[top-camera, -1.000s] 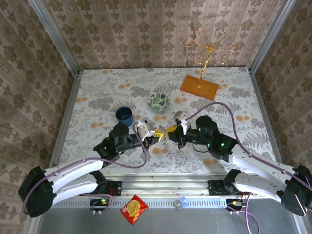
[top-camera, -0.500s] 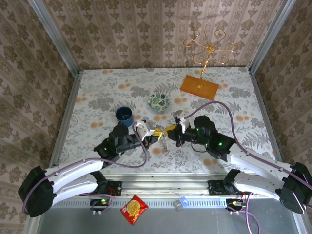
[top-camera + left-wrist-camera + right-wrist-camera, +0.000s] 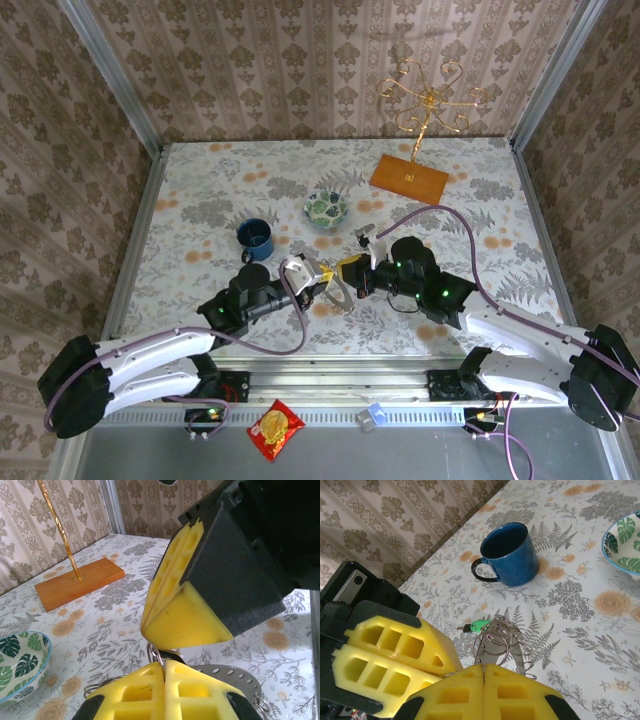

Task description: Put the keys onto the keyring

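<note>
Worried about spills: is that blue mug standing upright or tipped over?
Upright: the blue mug stands on its base on the table, mouth facing up, handle out to one side.

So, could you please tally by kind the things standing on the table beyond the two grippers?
Mug: 1
Bowl: 1
Gold stand on a wooden base: 1
Total: 3

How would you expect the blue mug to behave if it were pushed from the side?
The blue mug looks rigid and empty, so probably light. Upright on a broad base, it should slide rather than tip; its handle may make it swivel.
</note>
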Available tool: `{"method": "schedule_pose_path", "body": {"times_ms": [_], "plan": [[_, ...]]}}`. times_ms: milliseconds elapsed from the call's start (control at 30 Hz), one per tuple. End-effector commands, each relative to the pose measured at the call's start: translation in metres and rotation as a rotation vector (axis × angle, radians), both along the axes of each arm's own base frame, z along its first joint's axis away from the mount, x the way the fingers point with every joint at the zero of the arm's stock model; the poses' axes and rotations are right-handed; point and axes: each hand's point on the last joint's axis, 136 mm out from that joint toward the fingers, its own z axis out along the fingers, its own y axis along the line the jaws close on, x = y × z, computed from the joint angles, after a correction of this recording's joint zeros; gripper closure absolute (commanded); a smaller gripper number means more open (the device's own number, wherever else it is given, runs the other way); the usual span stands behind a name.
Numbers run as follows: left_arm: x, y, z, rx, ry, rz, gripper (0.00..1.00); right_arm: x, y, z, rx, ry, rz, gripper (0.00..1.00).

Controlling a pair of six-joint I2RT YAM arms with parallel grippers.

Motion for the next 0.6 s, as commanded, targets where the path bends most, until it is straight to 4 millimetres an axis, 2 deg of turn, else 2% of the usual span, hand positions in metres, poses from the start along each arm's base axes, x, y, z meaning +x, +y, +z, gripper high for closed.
{"method": "schedule_pose_path", "body": {"times_ms": [0, 433, 567], "plan": [[-0.008, -0.005, 0.008, -0.035, -0.073, -0.031, 1.00, 0.013, -0.006, 0.003, 0.042, 0.014, -0.088, 1.00], [-0.006, -0.004, 0.001, -0.053, -0.110, -0.009, 1.00, 0.010, 0.003, -0.017, 0.015, 0.113, -0.055, 1.00], [-0.006, -0.004, -0.004, -0.043, -0.115, -0.007, 1.00, 0.011, 0.001, -0.019, 0.011, 0.123, -0.059, 0.88]]}}
